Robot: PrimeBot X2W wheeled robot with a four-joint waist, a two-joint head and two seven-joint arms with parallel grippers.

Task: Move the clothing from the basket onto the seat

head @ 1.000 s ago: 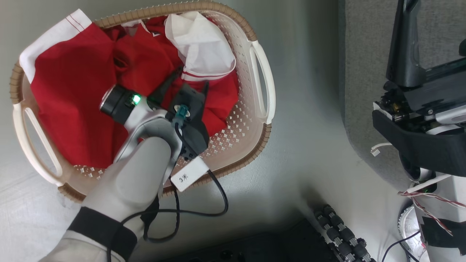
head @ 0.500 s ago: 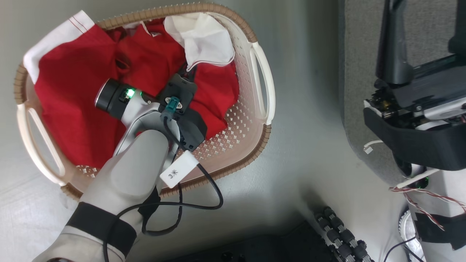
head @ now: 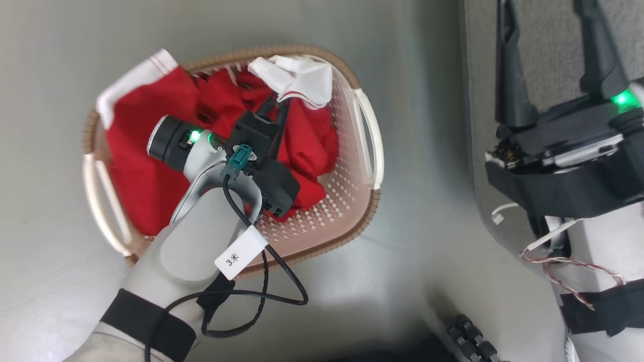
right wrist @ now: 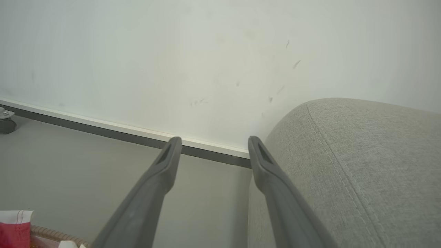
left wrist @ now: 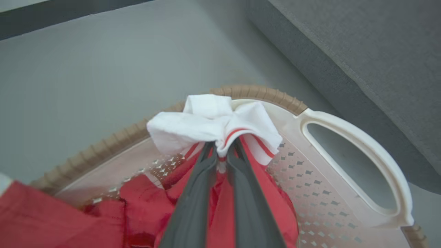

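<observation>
Since a second ago the left gripper [left wrist: 221, 151] has pinched shut on the white-trimmed fold of the clothing [head: 151, 166], bunching it up. All the clothing still lies in the basket [head: 373, 201] and none is on the seat [right wrist: 361, 165]. The right gripper [right wrist: 213, 141] hangs open beside the seat.

Basket [head: 322, 216] on the floor [head: 427, 241], left of the seat [head: 546, 55], with a strip of floor between them. Clothing [head: 146, 166] in the basket, heaped toward its far and left sides. One corner hangs over the far-left rim, and the near-right part of the bottom lies bare. Left gripper [left wrist: 220, 151] reaches down into the basket, its fingers pinching a bunched fold just inside the far rim. Right gripper [right wrist: 213, 141] is well right of the basket, over the seat's left edge, with its fingers spread. Wall [right wrist: 206, 51] behind floor and seat, with a baseboard [right wrist: 103, 128] along its foot.
</observation>
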